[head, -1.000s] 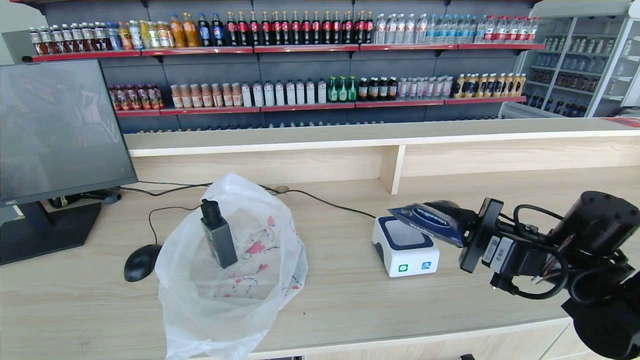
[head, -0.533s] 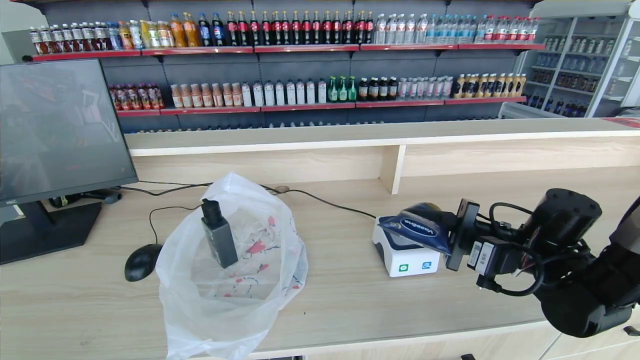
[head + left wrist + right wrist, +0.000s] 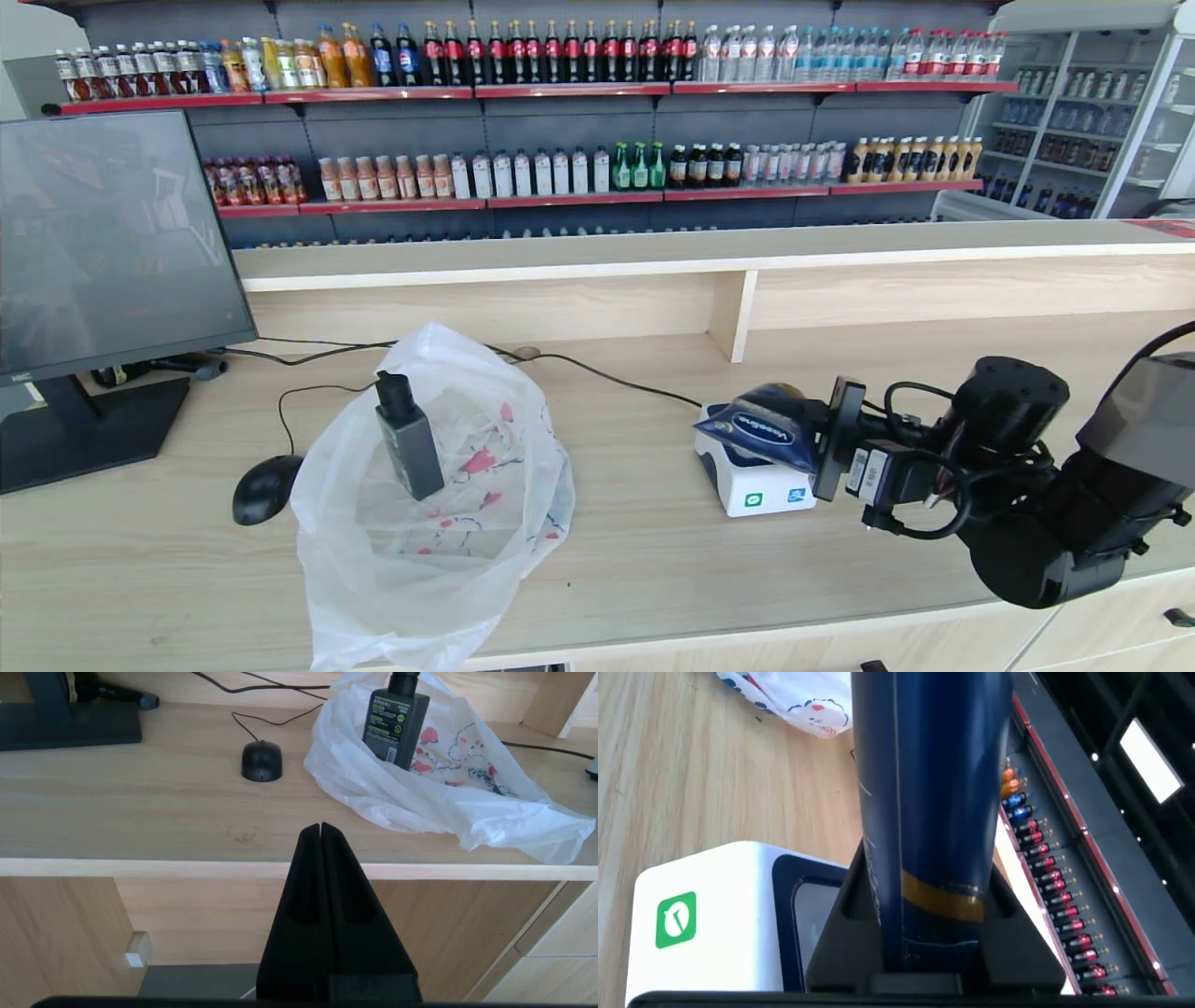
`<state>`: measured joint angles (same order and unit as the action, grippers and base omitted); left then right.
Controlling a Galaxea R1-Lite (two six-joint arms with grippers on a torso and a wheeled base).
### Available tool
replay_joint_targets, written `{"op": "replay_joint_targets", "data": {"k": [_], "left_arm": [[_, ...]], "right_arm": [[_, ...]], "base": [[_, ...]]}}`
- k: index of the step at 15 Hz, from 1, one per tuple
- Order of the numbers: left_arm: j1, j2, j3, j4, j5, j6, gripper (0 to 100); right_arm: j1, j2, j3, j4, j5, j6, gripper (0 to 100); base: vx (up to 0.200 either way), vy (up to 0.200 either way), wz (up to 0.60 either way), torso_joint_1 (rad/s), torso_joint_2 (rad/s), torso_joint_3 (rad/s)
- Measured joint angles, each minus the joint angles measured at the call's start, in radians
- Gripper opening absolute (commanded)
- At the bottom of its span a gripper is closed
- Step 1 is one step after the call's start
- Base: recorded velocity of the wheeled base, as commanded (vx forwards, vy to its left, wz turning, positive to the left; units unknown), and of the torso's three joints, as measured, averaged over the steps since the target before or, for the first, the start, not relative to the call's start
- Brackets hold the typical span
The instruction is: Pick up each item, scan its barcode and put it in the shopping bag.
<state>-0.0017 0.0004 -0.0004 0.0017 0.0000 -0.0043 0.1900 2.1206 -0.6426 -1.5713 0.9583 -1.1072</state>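
Head view shows the right jaws clamped on a dark blue tube [image 3: 750, 427], out over the right part of the desk [image 3: 635, 560]; the tube lies on its side just above the white scanner box [image 3: 761, 487] and hides much of its top; I think it is held low and flat so the scanner can read the barcode; I cannot see the barcode, so I cannot tell if it faces the glass; right wrist view looks along the tube, with a dark jaw pressed on each side and the scanner's window right under it; the shopping bag [image 3: 439, 551] sits left of the scanner, near the front edge of the desk, with its mouth open wide and up, so things can be dropped in from above; a dark bottle [image 3: 409, 446] stands in the bag, so one item looks done; the tube seems to be at the scan step, with the bag step to come; the bag is thin and floppy, so the tube should be let go well inside the mouth, or it may slip out; the left jaws are together and hold nothing; left wrist view shows them low, in front of the desk's near edge, likely kept out of the way; a black mouse [image 3: 264, 488] lies left of the bag.
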Motion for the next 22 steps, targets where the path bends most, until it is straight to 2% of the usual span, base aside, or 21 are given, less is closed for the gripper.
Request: {"op": "replay_joint_targets", "data": {"k": [22], "left_arm": [[0.0, 0.0, 0.0, 0.0, 0.0, 0.0, 0]], "right_arm": [[0.015, -0.007, 0.045, 0.003, 0.0, 0.02, 0]], "base": [[0.0, 0.0, 0.0, 0.0, 0.0, 0.0]]}}
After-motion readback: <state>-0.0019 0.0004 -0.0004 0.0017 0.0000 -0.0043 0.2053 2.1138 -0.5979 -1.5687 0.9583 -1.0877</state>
